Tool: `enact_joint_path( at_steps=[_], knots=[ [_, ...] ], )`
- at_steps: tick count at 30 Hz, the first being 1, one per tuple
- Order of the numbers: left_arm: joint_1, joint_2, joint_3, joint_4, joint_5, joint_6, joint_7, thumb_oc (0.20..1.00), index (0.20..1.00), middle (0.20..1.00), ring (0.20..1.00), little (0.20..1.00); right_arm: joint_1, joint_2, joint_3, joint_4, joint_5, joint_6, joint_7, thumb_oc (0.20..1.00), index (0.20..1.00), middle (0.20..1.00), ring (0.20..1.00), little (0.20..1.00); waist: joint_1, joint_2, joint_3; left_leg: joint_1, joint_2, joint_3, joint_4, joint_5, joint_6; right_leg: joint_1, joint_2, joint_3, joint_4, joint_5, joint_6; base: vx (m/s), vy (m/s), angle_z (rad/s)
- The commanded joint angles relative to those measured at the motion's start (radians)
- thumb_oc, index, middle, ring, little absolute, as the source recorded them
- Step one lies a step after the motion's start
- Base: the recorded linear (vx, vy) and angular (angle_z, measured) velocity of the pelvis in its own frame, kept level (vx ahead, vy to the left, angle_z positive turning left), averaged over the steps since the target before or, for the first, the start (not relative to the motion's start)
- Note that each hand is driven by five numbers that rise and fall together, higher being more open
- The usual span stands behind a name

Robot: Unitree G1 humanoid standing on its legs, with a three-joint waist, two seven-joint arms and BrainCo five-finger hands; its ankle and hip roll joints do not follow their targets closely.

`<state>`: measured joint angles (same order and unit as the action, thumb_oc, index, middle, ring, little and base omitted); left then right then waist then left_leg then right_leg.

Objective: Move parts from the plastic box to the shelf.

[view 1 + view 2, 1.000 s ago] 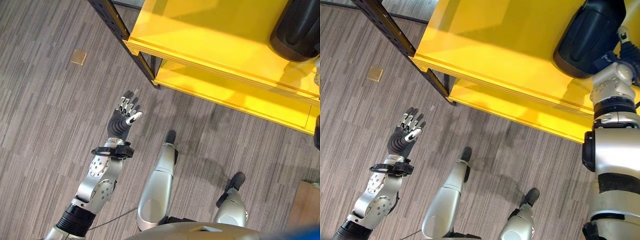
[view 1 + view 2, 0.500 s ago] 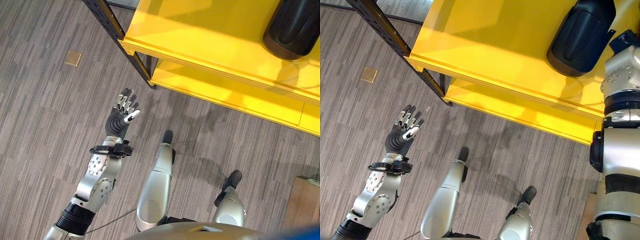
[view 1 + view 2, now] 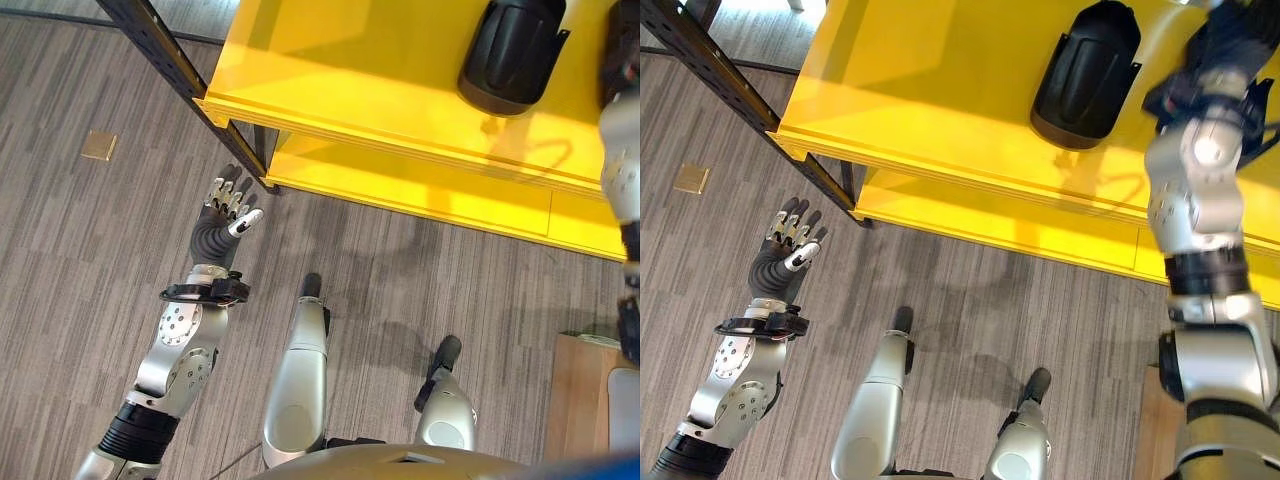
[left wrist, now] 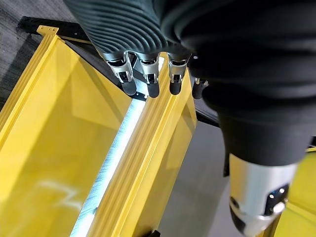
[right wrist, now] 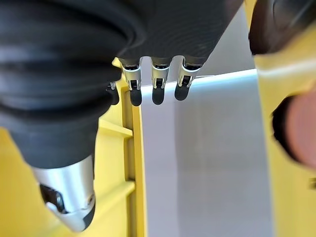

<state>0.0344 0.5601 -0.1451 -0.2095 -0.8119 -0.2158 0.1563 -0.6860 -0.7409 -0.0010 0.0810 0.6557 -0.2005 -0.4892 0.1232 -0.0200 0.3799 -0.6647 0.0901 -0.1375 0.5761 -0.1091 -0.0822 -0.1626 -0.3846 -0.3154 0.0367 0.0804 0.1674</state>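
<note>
1. Your black part (image 3: 1085, 72) now sits on the yellow shelf (image 3: 940, 110); a second ago the right hand (image 3: 1230, 35) was right up against it. Looks like a finished drop-off.
2. Right hand's at the part's 3 o'clock, just beside it, fingers straight, holding nothing.
3. Left hand (image 3: 225, 210) hangs over the floor (image 3: 80, 250), fingers relaxed, empty.

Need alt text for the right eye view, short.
A black plastic part lies on the top board of a yellow shelf, with the robot's right arm raised beside it. The left hand hangs open over grey striped floor, holding nothing, near the shelf's dark corner post.
</note>
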Motion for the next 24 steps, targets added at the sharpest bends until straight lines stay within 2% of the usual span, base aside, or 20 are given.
enact_joint_path(
  at_steps=[1, 3, 4, 10, 12, 18, 24],
  knots=[
    [0.020, -0.019, 0.019, -0.027, 0.030, -0.026, -0.038, 1.000, 1.000, 1.000, 1.000, 1.000, 0.003, -0.058, -0.051, 0.018, -0.230, 0.010, 0.039, 1.000, 1.000, 1.000, 1.000, 1.000, 0.010, 0.032, -0.037, 0.106, 0.005, 0.083, -0.164, 0.068, -0.001, 0.116, 0.010, -0.023, 0.128, -0.187, 0.006, -0.01, -0.027, -0.10],
    [0.026, -0.025, 0.024, -0.020, 0.038, -0.027, -0.051, 1.000, 1.000, 1.000, 1.000, 1.000, 0.087, -0.016, -0.072, -0.036, -0.280, 0.009, 0.057, 1.000, 1.000, 1.000, 1.000, 1.000, 0.003, 0.035, -0.041, 0.114, 0.010, 0.085, -0.170, 0.074, -0.002, 0.122, 0.012, -0.024, 0.123, -0.185, 0.007, -0.02, -0.034, -0.12],
    [0.033, -0.026, 0.026, -0.017, 0.042, -0.025, -0.060, 1.000, 1.000, 1.000, 1.000, 1.000, 0.138, 0.003, -0.067, -0.060, -0.372, 0.031, 0.072, 1.000, 1.000, 1.000, 1.000, 1.000, 0.000, 0.036, -0.048, 0.120, 0.014, 0.087, -0.177, 0.078, -0.003, 0.125, 0.014, -0.021, 0.116, -0.183, 0.009, -0.03, -0.028, -0.07],
    [0.045, -0.032, 0.025, -0.002, 0.056, -0.024, -0.080, 1.000, 1.000, 1.000, 1.000, 1.000, 0.219, 0.054, -0.016, -0.099, -0.542, 0.057, 0.117, 1.000, 1.000, 1.000, 1.000, 1.000, -0.007, 0.048, -0.051, 0.137, 0.027, 0.092, -0.182, 0.084, -0.004, 0.127, 0.015, -0.008, 0.118, -0.187, 0.008, -0.03, -0.023, -0.05],
    [0.045, -0.032, 0.023, 0.001, 0.056, -0.025, -0.081, 1.000, 1.000, 1.000, 1.000, 1.000, 0.216, 0.054, -0.003, -0.090, -0.563, 0.063, 0.117, 1.000, 1.000, 1.000, 1.000, 1.000, -0.007, 0.050, -0.050, 0.139, 0.029, 0.094, -0.181, 0.085, -0.005, 0.126, 0.015, -0.006, 0.120, -0.188, 0.007, -0.03, -0.015, -0.09],
    [0.052, -0.030, 0.001, 0.025, 0.069, -0.030, -0.101, 1.000, 1.000, 1.000, 1.000, 1.000, 0.159, 0.015, 0.141, -0.046, -0.790, 0.104, 0.163, 1.000, 1.000, 1.000, 1.000, 1.000, -0.001, 0.067, -0.036, 0.158, 0.042, 0.106, -0.181, 0.089, -0.005, 0.129, 0.016, 0.009, 0.127, -0.192, 0.005, -0.03, -0.019, -0.07],
    [0.045, -0.033, -0.002, 0.040, 0.074, -0.040, -0.094, 1.000, 1.000, 1.000, 1.000, 1.000, 0.084, 0.008, 0.236, 0.047, -0.908, 0.133, 0.169, 1.000, 1.000, 1.000, 1.000, 1.000, 0.008, 0.076, -0.023, 0.162, 0.042, 0.113, -0.181, 0.090, -0.004, 0.125, 0.016, 0.016, 0.133, -0.191, 0.002, 0.00, 0.000, 0.00]
  ],
)
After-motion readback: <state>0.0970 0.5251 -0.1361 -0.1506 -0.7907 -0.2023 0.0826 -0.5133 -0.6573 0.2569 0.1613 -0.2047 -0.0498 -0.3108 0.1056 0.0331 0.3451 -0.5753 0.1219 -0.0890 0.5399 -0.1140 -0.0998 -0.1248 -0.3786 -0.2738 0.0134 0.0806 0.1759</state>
